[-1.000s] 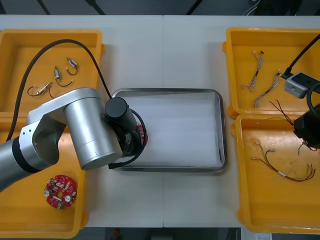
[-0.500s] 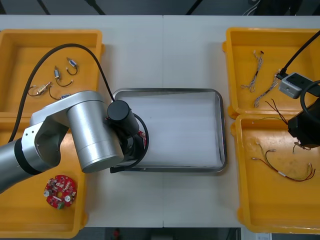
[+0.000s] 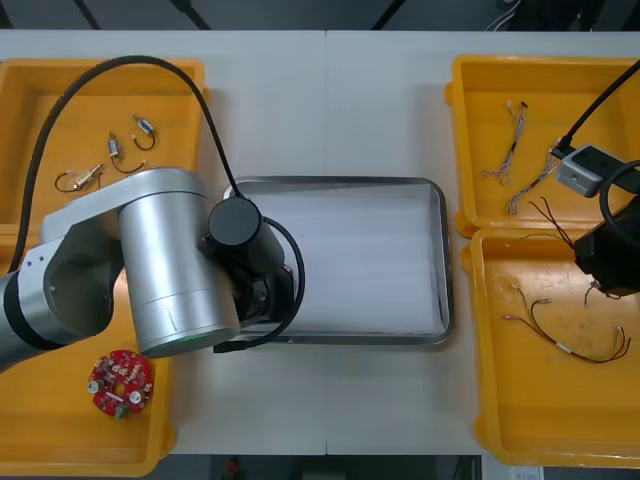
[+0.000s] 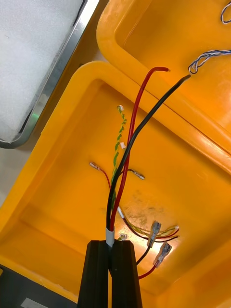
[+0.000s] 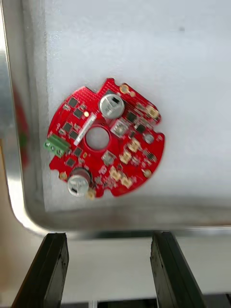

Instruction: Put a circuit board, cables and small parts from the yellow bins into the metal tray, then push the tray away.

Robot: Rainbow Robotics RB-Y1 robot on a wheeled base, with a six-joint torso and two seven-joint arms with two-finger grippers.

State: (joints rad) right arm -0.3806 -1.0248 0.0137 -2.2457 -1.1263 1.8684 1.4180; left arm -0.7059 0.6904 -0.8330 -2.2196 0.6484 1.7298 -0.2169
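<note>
Four yellow plastic bins (image 3: 480,200) flank the shiny metal tray with a white inside (image 3: 441,250) in the front view. The silver left arm (image 3: 170,260) hangs over the tray's near corner on its own side. Just beside that arm, in the near bin, lies a spare round red circuit board (image 3: 118,382), and beyond the arm, in the far bin, are small metal parts (image 3: 112,150). The black right arm (image 3: 612,250) hangs above the near bin on its side, with loose thin cables (image 3: 570,345) on the bin floor just beside it.

From the left wrist, the left gripper (image 5: 108,236) stands wide open with nothing between its fingers. A second round red circuit board with silver components (image 5: 106,139) lies flat on the tray's white inside, just beyond the fingertips and close to the rim's rounded corner.

From the right wrist, the right gripper (image 4: 110,248) has its fingers pressed together on the white-sleeved end of a red and black cable (image 4: 129,142), which rises straight out from the fingertips. Past the fingertips, a twisted green and yellow cable (image 4: 118,139) lies on the bin floor.
</note>
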